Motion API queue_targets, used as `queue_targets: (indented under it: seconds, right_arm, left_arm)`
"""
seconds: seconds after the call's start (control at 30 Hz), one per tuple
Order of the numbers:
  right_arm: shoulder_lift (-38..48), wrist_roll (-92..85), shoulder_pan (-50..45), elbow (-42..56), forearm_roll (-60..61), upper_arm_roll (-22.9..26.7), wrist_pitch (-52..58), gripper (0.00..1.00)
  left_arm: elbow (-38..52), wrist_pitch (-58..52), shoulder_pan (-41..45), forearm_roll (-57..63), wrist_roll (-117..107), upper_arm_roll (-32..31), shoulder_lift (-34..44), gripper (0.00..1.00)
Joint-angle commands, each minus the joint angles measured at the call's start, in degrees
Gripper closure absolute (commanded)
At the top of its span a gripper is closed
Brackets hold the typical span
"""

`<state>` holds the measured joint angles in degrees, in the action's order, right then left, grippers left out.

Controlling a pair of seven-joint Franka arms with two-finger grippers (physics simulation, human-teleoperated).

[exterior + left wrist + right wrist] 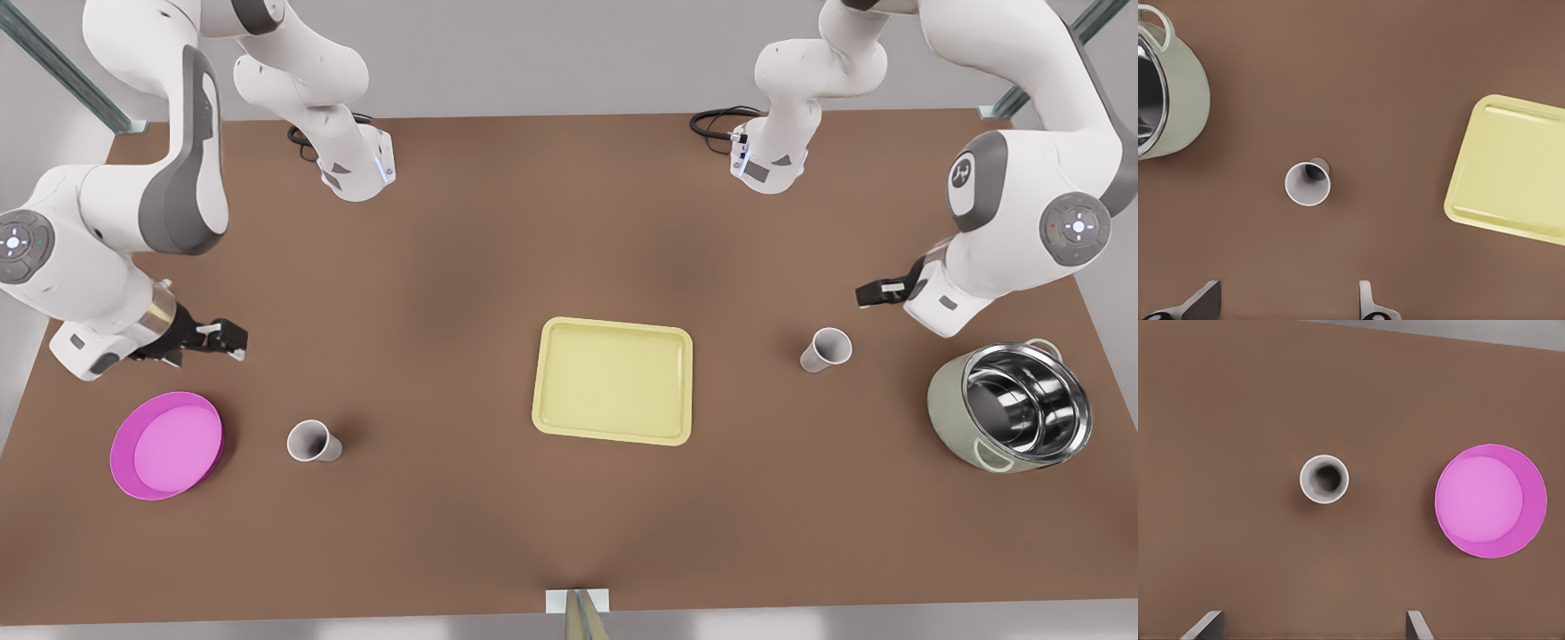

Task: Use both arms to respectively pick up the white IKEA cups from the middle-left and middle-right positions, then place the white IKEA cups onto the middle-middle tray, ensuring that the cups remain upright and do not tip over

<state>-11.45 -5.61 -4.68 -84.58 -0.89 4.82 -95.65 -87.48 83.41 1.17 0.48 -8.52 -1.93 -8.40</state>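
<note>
Standing on a brown desk [498, 231] are two small white cups, a pale yellow tray [613, 380], a round pink plate [166, 444] and a steel-lined pot [1013, 404]. Both cups are upright and neither is being held.

The tray is lying near the middle of the desk with nothing on it. One cup [313, 441] is sitting toward the front view's left edge, just beside the pink plate. The other cup [826, 348] is sitting toward the front view's right edge, between the tray and the pot.

Matching the wrist views, the left gripper [876, 293] is hovering on the front view's right, above and a little behind the cup near the pot [1308, 183]. Its jaws are spread wide with nothing between them, both fingers [1368, 303] showing in the left wrist view. The right gripper [233, 340] is hovering on the front view's left, near the plate [1490, 500], looking down on its cup [1324, 479]. Its jaws are also wide apart and empty.

Judging from this, the reaching step is under way and no grasp has begun. Next, each gripper probably needs to lower around its own cup, squeezing gently enough to avoid tipping it, before lifting and carrying it to the tray.
</note>
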Motion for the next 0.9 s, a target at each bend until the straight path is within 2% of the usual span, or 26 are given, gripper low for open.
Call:
queue_targets:
  seconds: [0.0,0.1,0.2,0.27,0.33,0.4,0.57,0.63,0.87]
  right_arm:
    - [0.0,-1.6,0.0,0.1,0.2,0.0,2.0,0.0]
    - [-2.0,-1.9,0.1,0.2,1.1,0.0,1.5,0.0]
    - [-12.6,-5.1,3.2,3.2,2.3,0.1,-7.3,0.0]
    - [-19.0,-6.4,4.4,8.9,2.7,0.1,-7.4,0.0]
    - [-21.6,-6.5,5.3,9.3,2.7,0.1,-10.4,0.0]
    - [-24.3,-6.5,5.2,9.2,3.0,-0.1,-14.6,0.0]
    - [-27.4,-6.4,4.8,8.2,3.1,-0.8,-19.4,0.0]
    - [-27.3,-6.3,4.1,4.1,3.4,-0.8,-25.3,0.0]
    - [-27.6,-5.5,3.3,1.0,3.6,-0.8,-26.8,0.0]
  left_arm:
    - [0.0,0.4,0.0,0.1,-0.4,0.0,0.0,0.0]
    - [0.0,0.4,-0.1,0.1,-0.2,0.1,0.0,0.0]
    - [-0.1,0.5,-0.1,0.1,-0.2,0.1,-0.5,0.0]
    - [-5.0,10.8,-0.7,-0.7,-0.1,0.3,-4.3,0.0]
    - [-7.1,17.6,-2.1,-0.7,0.0,0.3,-8.3,0.0]
    - [-14.1,28.4,-2.4,-0.7,2.0,2.4,-9.4,0.0]
    - [-25.5,41.6,-3.5,-0.9,2.5,3.6,-9.8,0.0]
    - [-30.0,46.9,-3.5,-0.9,2.5,3.6,-9.8,0.0]
    - [-33.8,47.6,-4.3,-0.9,2.1,4.6,-10.0,0.0]
